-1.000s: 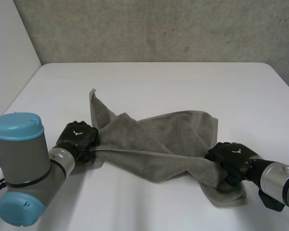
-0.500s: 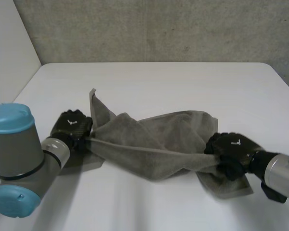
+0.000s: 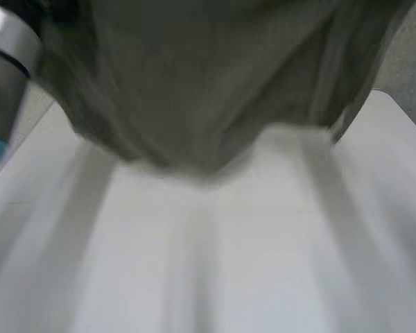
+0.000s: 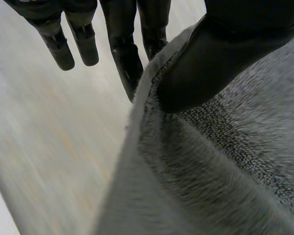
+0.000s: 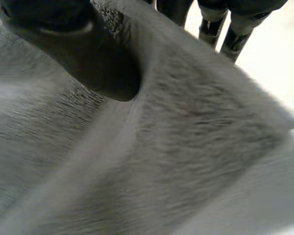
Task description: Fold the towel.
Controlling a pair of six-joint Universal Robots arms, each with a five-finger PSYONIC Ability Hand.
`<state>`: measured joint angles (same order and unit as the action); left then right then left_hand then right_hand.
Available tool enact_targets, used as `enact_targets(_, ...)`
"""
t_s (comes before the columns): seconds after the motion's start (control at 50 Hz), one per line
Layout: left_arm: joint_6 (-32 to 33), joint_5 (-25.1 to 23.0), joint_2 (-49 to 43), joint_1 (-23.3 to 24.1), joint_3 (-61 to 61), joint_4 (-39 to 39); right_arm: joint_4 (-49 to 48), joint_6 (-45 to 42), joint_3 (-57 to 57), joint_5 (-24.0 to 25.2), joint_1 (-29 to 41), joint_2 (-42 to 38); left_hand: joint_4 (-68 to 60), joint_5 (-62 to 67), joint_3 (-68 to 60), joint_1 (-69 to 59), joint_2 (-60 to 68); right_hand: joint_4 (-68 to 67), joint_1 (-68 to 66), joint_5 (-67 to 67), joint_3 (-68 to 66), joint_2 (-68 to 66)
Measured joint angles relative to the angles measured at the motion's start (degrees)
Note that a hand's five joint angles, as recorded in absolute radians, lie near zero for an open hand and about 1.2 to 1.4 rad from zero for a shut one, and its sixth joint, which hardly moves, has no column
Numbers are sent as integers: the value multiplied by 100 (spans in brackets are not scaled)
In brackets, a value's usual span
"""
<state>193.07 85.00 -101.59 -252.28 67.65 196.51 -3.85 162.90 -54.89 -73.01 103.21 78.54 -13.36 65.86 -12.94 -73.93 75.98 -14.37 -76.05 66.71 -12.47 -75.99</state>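
Overhead, the grey towel (image 3: 194, 83) hangs spread wide above the white worktop (image 3: 229, 263). At the left wrist, the left hand (image 4: 220, 54) pinches a towel edge between thumb and fingers (image 4: 122, 49). At the right wrist, the right hand (image 5: 78, 49) clamps the towel between thumb and fingers (image 5: 213, 24).

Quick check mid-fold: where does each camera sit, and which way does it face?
Head view: behind and between the arms, looking down at the white table; the towel hangs close before it; left arm beside.
Left wrist view: along the left hand, thumb and fingers pinching the towel's edge.
Right wrist view: along the right hand, pinching likewise.
Shared: the towel.
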Motion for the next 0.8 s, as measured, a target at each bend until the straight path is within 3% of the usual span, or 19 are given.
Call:
enact_targets(0.18,-277,-325,786,-105,1211,923,-286,276,-1365,303,-22,500,0,43,0,0,-1,0,0,5,0,-4)
enact_targets(0.38,82,-1005,728,-417,3488,935,-103,-848,-3843,692,-135,631,0,44,0,-1,-1,0,0,5,0,-5)
enact_targets(0.52,583,-1419,536,-558,4637,920,-158,-1501,-5208,909,-600,640,0,44,0,-1,-1,0,0,5,0,-5)
enact_targets(0.64,778,-1471,327,-552,4945,915,-192,-1561,-5677,1316,-1076,570,0,44,0,-1,-1,0,0,5,0,-5)
enact_targets(0.8,793,-1396,101,-523,4817,999,-156,-1329,-5654,1453,-1234,547,0,44,0,-1,-1,0,0,5,0,-5)
